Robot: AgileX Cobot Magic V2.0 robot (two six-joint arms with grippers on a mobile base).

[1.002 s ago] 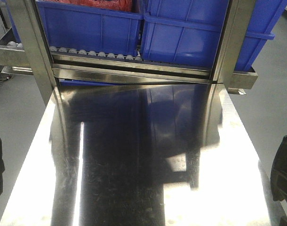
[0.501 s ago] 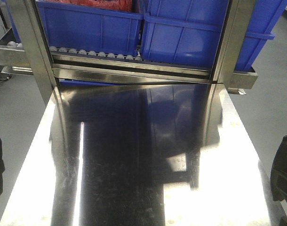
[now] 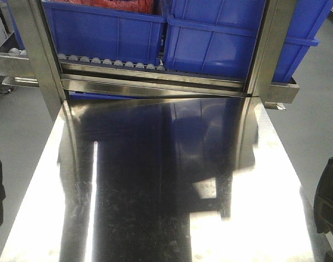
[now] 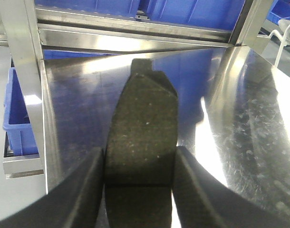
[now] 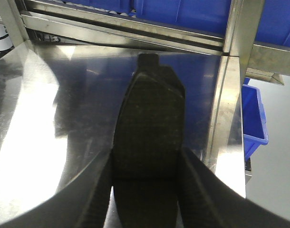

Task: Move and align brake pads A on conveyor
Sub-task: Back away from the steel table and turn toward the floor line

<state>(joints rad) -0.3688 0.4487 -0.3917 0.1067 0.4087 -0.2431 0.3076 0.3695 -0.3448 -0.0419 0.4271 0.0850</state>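
left wrist view: the left gripper (image 4: pixel 139 151) clamps a brake pad (image 4: pixel 144 114) jutting ahead of it over the steel tabletop (image 4: pixel 240 118). the right gripper (image 5: pixel 146 153) clamps a second brake pad (image 5: pixel 152 109) likewise.

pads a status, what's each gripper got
Left gripper shut on pad. Right gripper shut on second pad. Steel table below; conveyor not in view.

No writing, label, brand, number or sign can be read in any view. The blue bins (image 3: pixel 210 38), the roller rack (image 3: pixel 112 63) and the steel tabletop (image 3: pixel 155 191) show only plain surfaces and reflections.
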